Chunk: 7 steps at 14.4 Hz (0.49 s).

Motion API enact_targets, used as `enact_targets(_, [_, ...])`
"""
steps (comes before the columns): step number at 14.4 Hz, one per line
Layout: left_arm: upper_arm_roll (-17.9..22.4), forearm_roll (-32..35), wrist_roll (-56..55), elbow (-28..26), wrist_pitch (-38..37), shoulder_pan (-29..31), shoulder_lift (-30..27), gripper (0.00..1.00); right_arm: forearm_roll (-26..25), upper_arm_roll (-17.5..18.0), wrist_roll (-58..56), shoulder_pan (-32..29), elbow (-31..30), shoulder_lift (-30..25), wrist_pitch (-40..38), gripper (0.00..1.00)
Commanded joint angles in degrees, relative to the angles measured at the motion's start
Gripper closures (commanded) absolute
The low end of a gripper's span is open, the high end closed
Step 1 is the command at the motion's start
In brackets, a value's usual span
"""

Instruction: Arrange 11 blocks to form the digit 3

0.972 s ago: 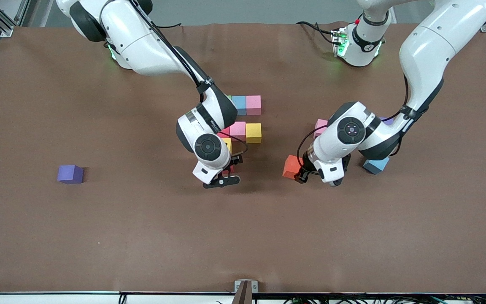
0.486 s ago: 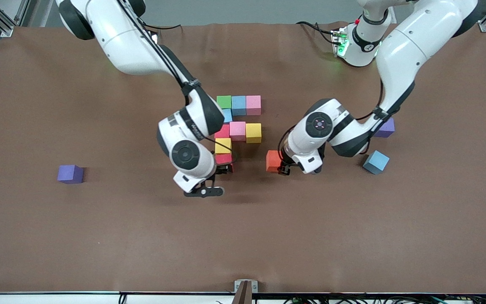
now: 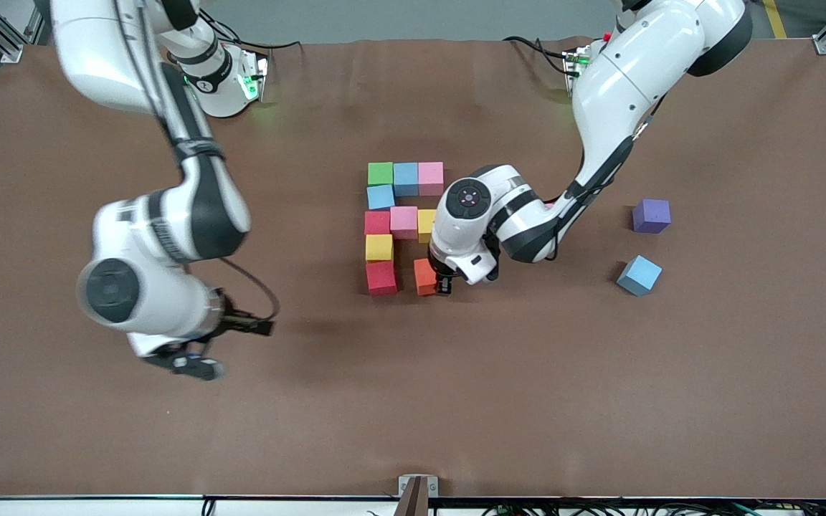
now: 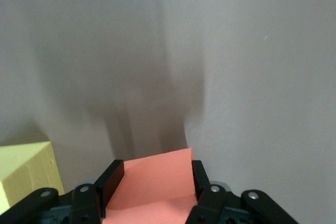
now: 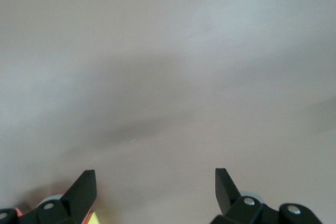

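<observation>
Several blocks lie in a cluster mid-table: green [image 3: 380,173], light blue [image 3: 406,178] and pink [image 3: 431,178] in a row. Nearer the camera are a second light blue [image 3: 381,196], red [image 3: 377,222], pink [image 3: 404,221], a partly hidden yellow [image 3: 425,222], another yellow [image 3: 378,247] and another red [image 3: 382,278]. My left gripper [image 3: 442,284] [image 4: 156,174] is shut on an orange block [image 3: 424,277] [image 4: 152,179], low beside that last red block. A yellow block [image 4: 26,174] shows beside it. My right gripper [image 3: 226,345] [image 5: 155,179] hangs open with nothing in it over bare table, toward the right arm's end.
A loose light blue block [image 3: 639,275] and a purple cube [image 3: 651,216] lie toward the left arm's end. The brown table [image 3: 528,401] is bare nearer the camera. The left arm's wrist covers part of the cluster.
My left gripper carried the orange block toward the right arm's end, up beside the red block. My right arm swung away from the cluster toward its own end, still open.
</observation>
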Motion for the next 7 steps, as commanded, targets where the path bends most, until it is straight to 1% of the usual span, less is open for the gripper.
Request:
enact_targets(1, [0.4, -0.5, -0.2, 2.5, -0.4, -1.3, 1.6, 0.87, -0.3, 0.9, -2.1, -6.1, -2.7, -5.8, -1.2, 0.00])
enact_targets(3, [0.4, -0.4, -0.2, 3.1, -0.4, -2.4, 2.3, 0.87, -3.4, 0.9, -8.9, -8.8, -2.9, -8.7, -1.4, 0.00])
enact_targets(5, [0.7, -0.4, -0.2, 4.0, -0.4, -2.8, 2.9, 0.87, -3.5, 0.9, -11.0, -11.3, -2.9, -10.8, -2.8, 0.00])
enact_targets(7, [1.3, -0.3, 0.0, 5.5, -0.4, -3.9, 3.7, 0.87, -3.5, 1.0, -11.3, -12.7, -2.9, -11.1, -3.1, 0.00])
